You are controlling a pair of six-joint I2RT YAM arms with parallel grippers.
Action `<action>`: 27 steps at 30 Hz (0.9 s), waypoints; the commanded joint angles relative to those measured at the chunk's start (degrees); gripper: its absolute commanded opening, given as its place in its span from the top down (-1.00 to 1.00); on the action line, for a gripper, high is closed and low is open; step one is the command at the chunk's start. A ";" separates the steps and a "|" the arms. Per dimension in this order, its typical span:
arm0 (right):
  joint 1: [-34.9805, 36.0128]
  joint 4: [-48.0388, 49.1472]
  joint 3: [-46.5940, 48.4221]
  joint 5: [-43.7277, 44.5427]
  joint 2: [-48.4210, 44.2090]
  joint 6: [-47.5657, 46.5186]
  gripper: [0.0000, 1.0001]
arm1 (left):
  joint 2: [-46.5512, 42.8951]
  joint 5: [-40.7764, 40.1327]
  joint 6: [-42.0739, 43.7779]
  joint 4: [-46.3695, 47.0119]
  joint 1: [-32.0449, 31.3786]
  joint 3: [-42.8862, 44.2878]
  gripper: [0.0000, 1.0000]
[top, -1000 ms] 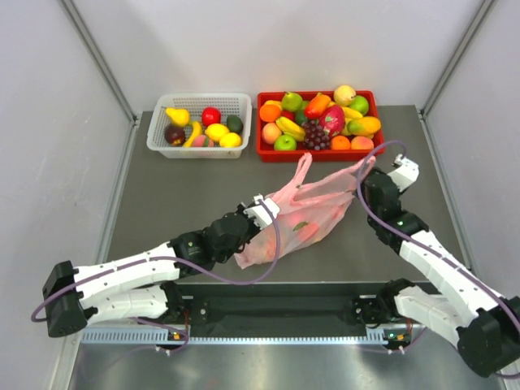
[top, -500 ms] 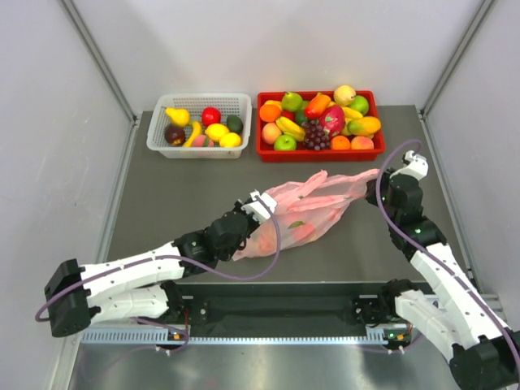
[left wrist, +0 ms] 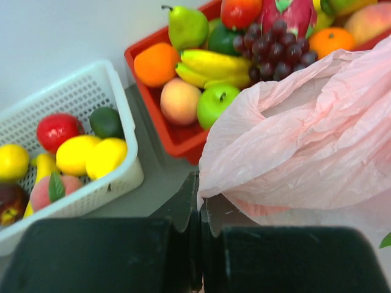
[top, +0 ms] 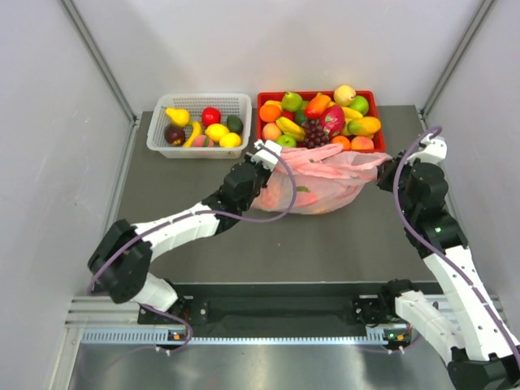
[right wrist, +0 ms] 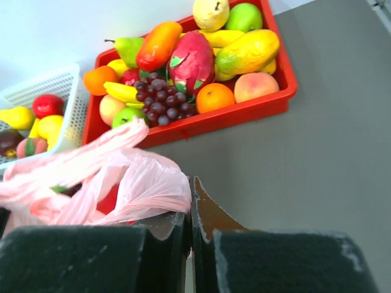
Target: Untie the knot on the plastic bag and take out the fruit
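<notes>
The plastic bag [top: 325,180] hangs above the grey worktop [top: 162,179], a little past the middle toward 12 o'clock, stretched sideways between the two arms. Its far edge sits just beside the near wall of the red tray [top: 370,151].

The left pincer [top: 264,153] is at the bag's 10 o'clock corner. In the left wrist view its fingers are pressed together on a fold of pink plastic [left wrist: 305,140], which fans out from the tips toward 2 o'clock.

The right pincer [top: 383,172] is at the bag's 3 o'clock end. In its own view the fingers are also together, and the bunched plastic [right wrist: 140,183] runs right up to the tips, so it appears clamped there.

The fruit [top: 284,193] shows through the film as reddish shapes with a small green patch, in the bag's left half. A red piece [right wrist: 109,200] also shows inside the bag in the right wrist view. I cannot make out the knot in the crumpled upper edge.

A white basket [top: 154,134] with fruit stands at 11 o'clock on the worktop, and the red tray, heaped with fruit, stands at 1 o'clock.
</notes>
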 commanded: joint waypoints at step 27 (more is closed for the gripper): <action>-1.01 -6.63 -18.86 -24.53 -16.35 -2.87 1.00 | -31.41 28.13 -30.60 0.30 1.51 -24.25 -0.98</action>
